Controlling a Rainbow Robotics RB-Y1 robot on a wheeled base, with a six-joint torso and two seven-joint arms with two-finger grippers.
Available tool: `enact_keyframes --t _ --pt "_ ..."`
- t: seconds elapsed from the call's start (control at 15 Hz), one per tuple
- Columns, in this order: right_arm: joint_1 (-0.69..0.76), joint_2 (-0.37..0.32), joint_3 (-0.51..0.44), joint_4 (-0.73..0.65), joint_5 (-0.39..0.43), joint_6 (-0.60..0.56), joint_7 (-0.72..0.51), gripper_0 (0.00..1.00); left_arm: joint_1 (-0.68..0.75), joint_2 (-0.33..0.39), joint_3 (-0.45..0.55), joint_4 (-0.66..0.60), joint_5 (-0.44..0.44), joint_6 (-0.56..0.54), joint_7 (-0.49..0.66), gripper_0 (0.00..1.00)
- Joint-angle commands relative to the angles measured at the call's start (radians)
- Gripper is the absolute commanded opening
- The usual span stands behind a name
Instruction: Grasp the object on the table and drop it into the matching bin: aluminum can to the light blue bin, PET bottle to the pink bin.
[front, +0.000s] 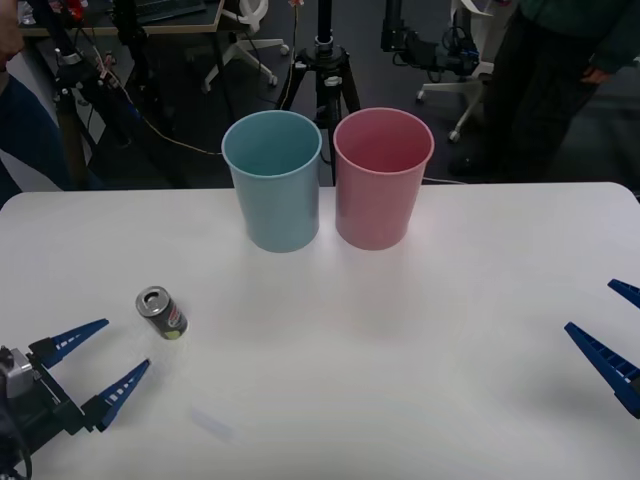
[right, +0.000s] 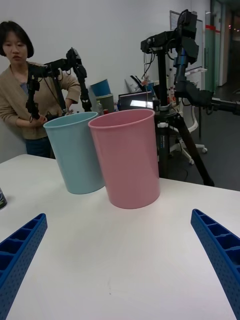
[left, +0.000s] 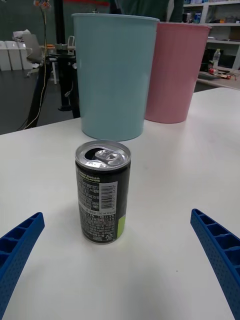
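Dark grey can (front: 161, 312) stands near the tabletop's (front: 400, 340) left edge; left gripper (front: 100, 360), spread wide, should straddle it squarely before closing.

Aluminum can (left: 102, 197): glossy metal, printed label. Light blue bin (front: 272, 180) and pink bin (front: 382, 178): smooth matt plastic. Table (front: 400, 340): smooth, matt white.

Left gripper (front: 102, 362): two long, tapering blue ribbed plastic fingers (front: 68, 340) on a black wrist block with a grey metal fitting. Right gripper (front: 612, 325): matching blue ribbed pair, perforated inner faces.
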Motion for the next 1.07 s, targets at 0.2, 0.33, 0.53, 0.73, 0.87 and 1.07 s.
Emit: enact_keyframes --t 0.2,0.33,0.53,0.73,0.87,1.07 --pt "0.0 0.0 0.0 0.0 0.0 0.0 0.0 1.0 -0.045 -0.036 -0.002 0.014 -0.031 0.038 0.01 1.0" --pt "0.0 0.0 0.0 0.0 0.0 0.0 0.0 1.0 -0.065 -0.061 -0.002 0.014 -0.042 0.07 0.015 1.0" --pt "0.0 0.0 0.0 0.0 0.0 0.0 0.0 1.0 -0.097 -0.087 0.0 0.02 -0.066 0.11 0.022 1.0" --pt "0.0 0.0 0.0 0.0 0.0 0.0 0.0 1.0 -0.137 -0.11 0.0 0.051 -0.091 0.135 0.03 1.0" --pt "0.0 0.0 0.0 0.0 0.0 0.0 0.0 1.0 -0.155 -0.127 0.0 0.057 -0.109 0.167 0.036 1.0" --pt "0.0 0.0 0.0 0.0 0.0 0.0 0.0 1.0 -0.175 -0.141 -0.002 0.057 -0.131 0.194 0.047 1.0"
